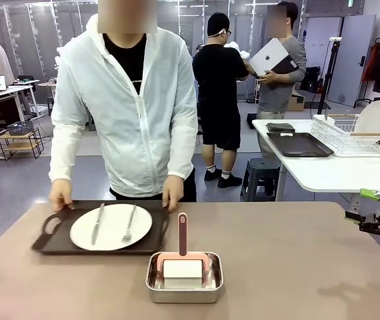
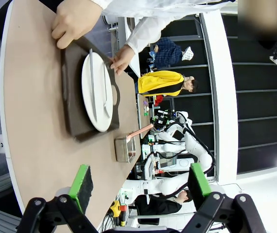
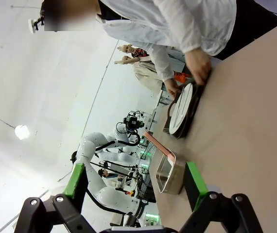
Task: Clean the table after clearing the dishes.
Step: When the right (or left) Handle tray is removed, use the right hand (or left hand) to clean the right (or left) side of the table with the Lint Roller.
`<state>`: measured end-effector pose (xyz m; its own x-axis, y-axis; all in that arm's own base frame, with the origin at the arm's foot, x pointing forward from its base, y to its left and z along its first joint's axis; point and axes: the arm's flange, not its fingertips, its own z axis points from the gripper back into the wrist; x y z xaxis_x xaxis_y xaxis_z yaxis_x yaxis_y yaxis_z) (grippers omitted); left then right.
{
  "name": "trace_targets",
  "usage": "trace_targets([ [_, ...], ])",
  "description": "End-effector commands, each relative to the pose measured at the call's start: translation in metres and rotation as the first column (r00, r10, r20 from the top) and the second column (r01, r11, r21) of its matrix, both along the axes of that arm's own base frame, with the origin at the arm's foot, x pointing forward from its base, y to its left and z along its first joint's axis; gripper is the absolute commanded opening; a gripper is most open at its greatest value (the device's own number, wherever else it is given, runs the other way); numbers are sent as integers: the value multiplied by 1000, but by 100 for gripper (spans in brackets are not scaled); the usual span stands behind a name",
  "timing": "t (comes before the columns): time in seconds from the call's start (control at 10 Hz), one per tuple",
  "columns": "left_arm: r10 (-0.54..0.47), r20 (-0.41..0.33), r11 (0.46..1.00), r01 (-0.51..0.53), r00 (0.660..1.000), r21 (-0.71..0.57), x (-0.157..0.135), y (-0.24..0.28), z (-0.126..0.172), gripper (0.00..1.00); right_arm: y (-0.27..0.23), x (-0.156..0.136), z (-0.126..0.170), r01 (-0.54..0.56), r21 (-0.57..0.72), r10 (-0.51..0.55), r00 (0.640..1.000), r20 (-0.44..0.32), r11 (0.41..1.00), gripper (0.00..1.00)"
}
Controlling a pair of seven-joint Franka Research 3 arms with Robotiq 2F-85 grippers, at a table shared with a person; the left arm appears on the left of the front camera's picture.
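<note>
One of the dishes, a white plate with a knife and fork, lies on a dark tray at the far left of the taupe table. The person's hands grip the tray's far edge. In the left wrist view my left gripper is open and empty, well short of the tray and plate. My right gripper hovers at the table's right edge. In its own view the right gripper is open and empty, with the plate far off.
A small steel pan holding a pink-handled roller stands at the front middle of the table. A white table at the right carries another dark tray and a dish rack with a white plate. Other people stand behind.
</note>
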<state>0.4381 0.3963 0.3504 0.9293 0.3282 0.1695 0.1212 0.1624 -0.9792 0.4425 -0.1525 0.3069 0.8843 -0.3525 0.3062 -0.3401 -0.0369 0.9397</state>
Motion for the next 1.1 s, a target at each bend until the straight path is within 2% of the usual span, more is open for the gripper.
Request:
trace_targets([
  [0.0,4,5,1000,-4,1000,4,-2,2,2,100,2,0,2,-4,0,4,1000,7,1000,100],
  [0.5,4,5,1000,-4,1000,4,-2,2,2,100,0,0,0,0,0,0,1000,0,1000,100],
  [0.6,4,5,1000,-4,1000,4,-2,2,2,100,-19,-6,18,-42,-265,51,998,30,963,100],
  [0.7,4,5,1000,-4,1000,4,-2,2,2,100,-44,-11,31,-40,-454,53,998,15,890,100],
  [1.0,4,5,1000,-4,1000,4,-2,2,2,100,-119,-29,51,-4,-571,-41,997,-66,821,100],
])
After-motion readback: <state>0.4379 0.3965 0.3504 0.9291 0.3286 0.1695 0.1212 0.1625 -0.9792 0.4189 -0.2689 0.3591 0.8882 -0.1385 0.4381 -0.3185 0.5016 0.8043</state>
